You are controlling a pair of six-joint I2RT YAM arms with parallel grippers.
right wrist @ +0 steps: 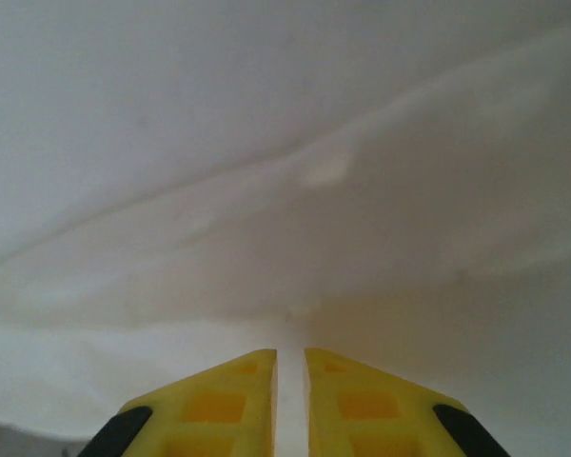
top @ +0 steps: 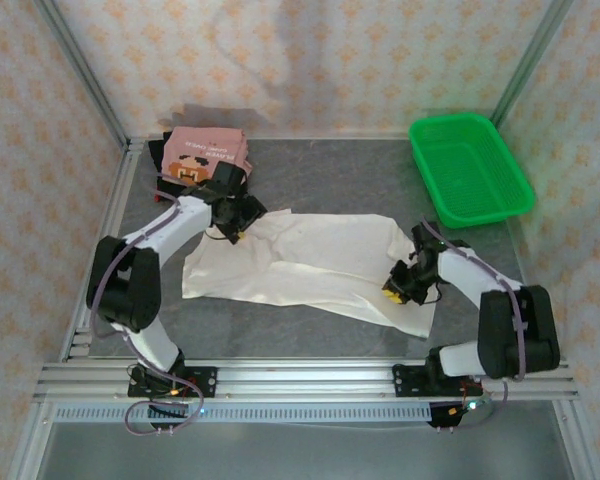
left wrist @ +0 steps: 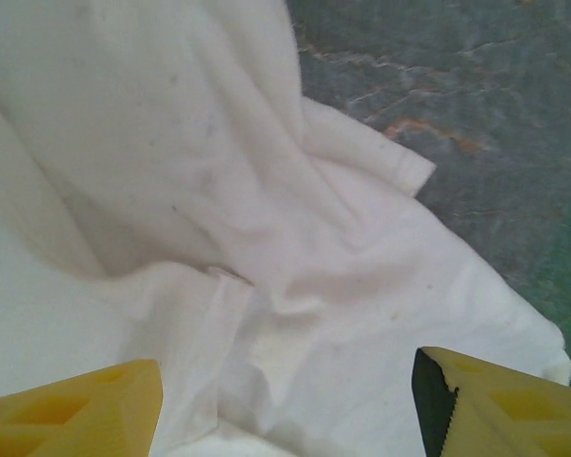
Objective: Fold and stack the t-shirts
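An off-white t-shirt (top: 300, 260) lies spread and wrinkled across the middle of the table. My left gripper (top: 232, 226) hovers over its far left corner, jaws wide apart above the cloth (left wrist: 295, 286) with nothing between them. My right gripper (top: 395, 288) sits at the shirt's right side, its yellow fingers (right wrist: 238, 400) slightly apart just over the white fabric (right wrist: 285, 190). A folded pink t-shirt with a brown pixel face (top: 206, 157) rests at the back left, on top of dark folded cloth.
A green plastic basket (top: 470, 168) stands at the back right. Bare grey table (top: 320, 170) lies behind the shirt, and metal frame rails (top: 280, 380) run along the near edge.
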